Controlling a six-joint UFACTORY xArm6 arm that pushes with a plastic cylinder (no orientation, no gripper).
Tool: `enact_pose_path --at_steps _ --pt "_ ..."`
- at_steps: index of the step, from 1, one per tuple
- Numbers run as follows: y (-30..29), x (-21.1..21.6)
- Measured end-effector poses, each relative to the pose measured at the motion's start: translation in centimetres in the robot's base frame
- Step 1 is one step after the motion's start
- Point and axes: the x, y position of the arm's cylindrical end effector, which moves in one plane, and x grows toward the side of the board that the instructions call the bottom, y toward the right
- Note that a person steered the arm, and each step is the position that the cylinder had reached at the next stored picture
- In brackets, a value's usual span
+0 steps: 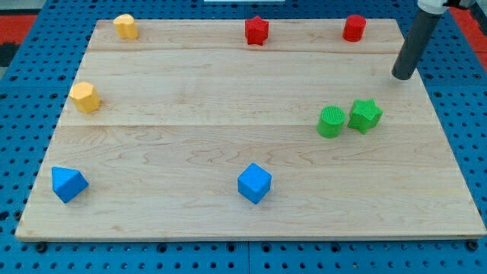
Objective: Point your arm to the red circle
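The red circle point(353, 28) stands near the board's top right corner. My tip point(402, 76) rests on the board at the right edge, below and to the right of the red circle, a gap between them. The dark rod rises from the tip toward the view's top right. A red star point(257, 30) sits at the top middle.
A green circle point(331, 122) and a green star point(365, 115) stand side by side below and left of my tip. Two yellow blocks point(125, 26) point(85, 97) are at the left. A blue block point(68, 183) is at the bottom left and a blue cube point(254, 183) at the bottom middle.
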Motion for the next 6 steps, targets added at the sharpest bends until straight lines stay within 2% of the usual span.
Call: enact_pose_path --at_steps 6 --pt "-2.5 -6.7"
